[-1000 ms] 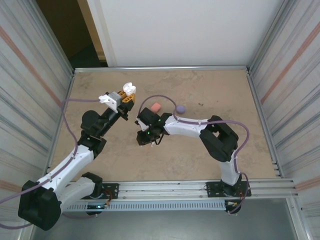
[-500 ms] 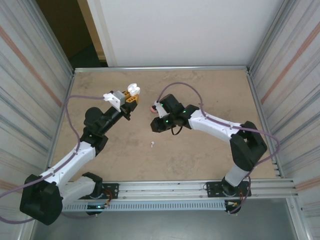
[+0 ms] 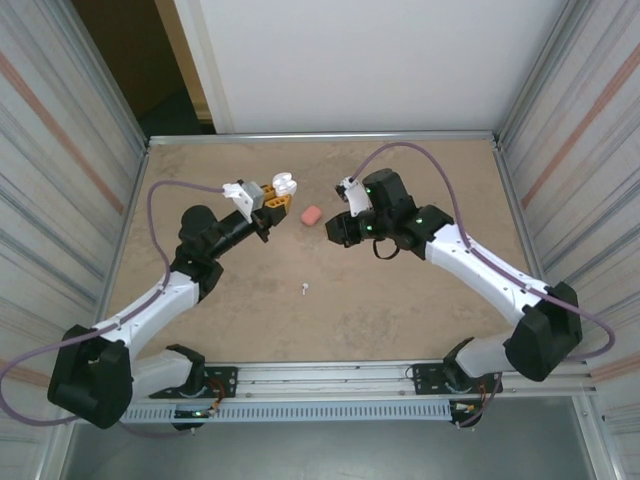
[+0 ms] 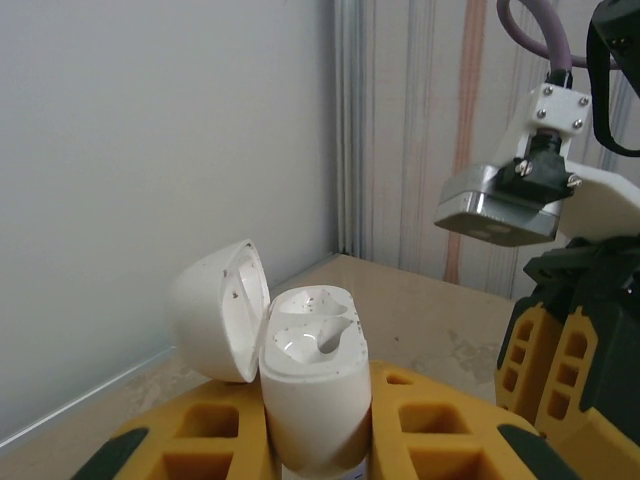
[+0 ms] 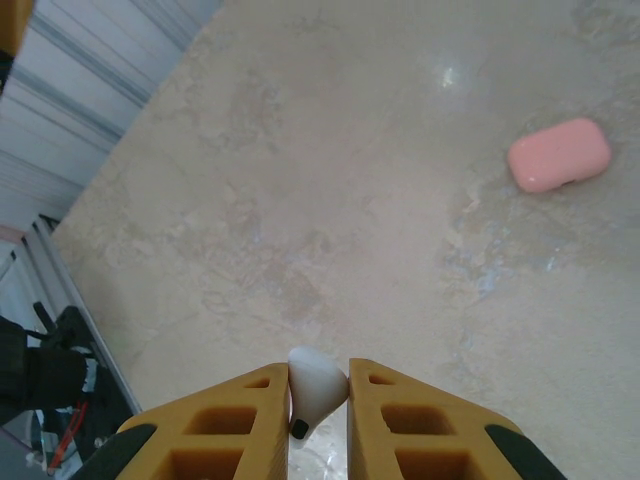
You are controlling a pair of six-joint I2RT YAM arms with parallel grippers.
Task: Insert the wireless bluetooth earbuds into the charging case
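My left gripper is shut on a white charging case, holding it upright above the table with its lid swung open. In the left wrist view the case stands between the yellow fingers, and both of its sockets look empty. My right gripper hovers just right of it and is shut on a white earbud, which sits between its yellow fingers. That gripper's fingers show at the right edge of the left wrist view. A second white earbud lies on the table.
A closed pink case lies on the table between the two grippers, also in the right wrist view as the pink case. Walls fence the table on the left, right and back. The right arm's purple cable arches over the far table.
The right arm has lifted from the table's middle and swung back and right with the white earbud. The left arm carried the open case rightward. One white earbud now lies uncovered on the table.
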